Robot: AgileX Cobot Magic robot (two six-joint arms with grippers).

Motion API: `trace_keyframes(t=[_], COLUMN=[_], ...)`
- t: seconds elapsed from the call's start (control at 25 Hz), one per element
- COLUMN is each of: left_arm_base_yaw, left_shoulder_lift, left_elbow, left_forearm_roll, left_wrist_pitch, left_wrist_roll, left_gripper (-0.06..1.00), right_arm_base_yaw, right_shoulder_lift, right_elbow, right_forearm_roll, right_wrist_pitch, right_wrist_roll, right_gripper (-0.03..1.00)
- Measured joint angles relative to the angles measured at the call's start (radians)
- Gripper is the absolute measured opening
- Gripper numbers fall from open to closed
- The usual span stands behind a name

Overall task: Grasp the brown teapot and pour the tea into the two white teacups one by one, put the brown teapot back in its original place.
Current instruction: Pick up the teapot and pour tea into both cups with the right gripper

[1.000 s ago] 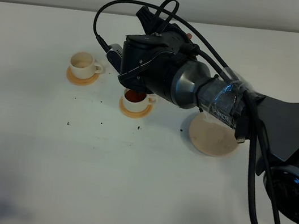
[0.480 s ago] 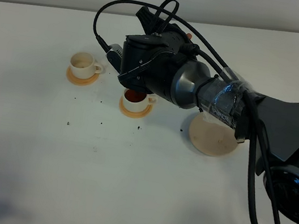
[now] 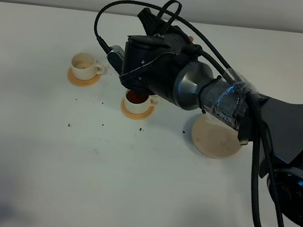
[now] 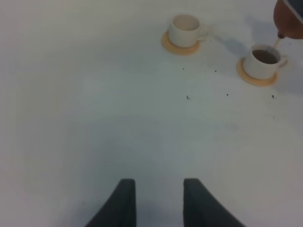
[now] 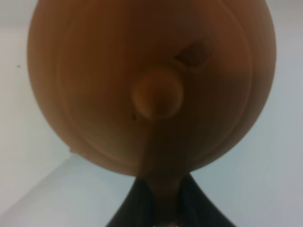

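My right gripper (image 5: 161, 208) is shut on the loop handle of the brown teapot (image 5: 151, 80), which fills the right wrist view with its knobbed lid facing the camera. In the left wrist view the teapot (image 4: 289, 20) is tilted over the right white teacup (image 4: 262, 61), and a thin stream runs from the spout into the cup, which holds brown tea. In the high view the right wrist (image 3: 158, 71) hides most of the teapot above that cup (image 3: 139, 105). The left teacup (image 3: 84, 65) looks empty. The beige saucer (image 3: 215, 139) is bare. My left gripper (image 4: 158, 203) is open and empty.
Each cup stands on a small orange coaster (image 3: 82, 79) (image 4: 257, 79). Small dark specks (image 3: 103, 124) lie on the white table in front of the cups. Black cables (image 3: 262, 184) hang from the right arm over the table's right side.
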Motion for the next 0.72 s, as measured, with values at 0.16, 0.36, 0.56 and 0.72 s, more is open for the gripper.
trace_keyframes(t=[0.16, 0.36, 0.56, 0.72], left_arm_base_yaw=[0.000, 0.000, 0.000, 0.000], left_shoulder_lift=[0.000, 0.000, 0.000, 0.000], left_elbow=[0.000, 0.000, 0.000, 0.000], left_forearm_roll=[0.000, 0.000, 0.000, 0.000], left_wrist_pitch=[0.000, 0.000, 0.000, 0.000], left_wrist_roll=[0.000, 0.000, 0.000, 0.001], left_gripper=[0.25, 0.25, 0.25, 0.25], right_arm_base_yaw=[0.000, 0.000, 0.000, -0.001], right_shoulder_lift=[0.000, 0.000, 0.000, 0.000], right_elbow=[0.000, 0.000, 0.000, 0.000], right_forearm_roll=[0.011, 0.039, 0.061, 0.067], right_wrist_pitch=[-0.002, -0.002, -0.002, -0.002], right_wrist_roll=[0.000, 0.000, 0.030, 0.086], right_gripper=[0.09, 0.09, 0.09, 0.09])
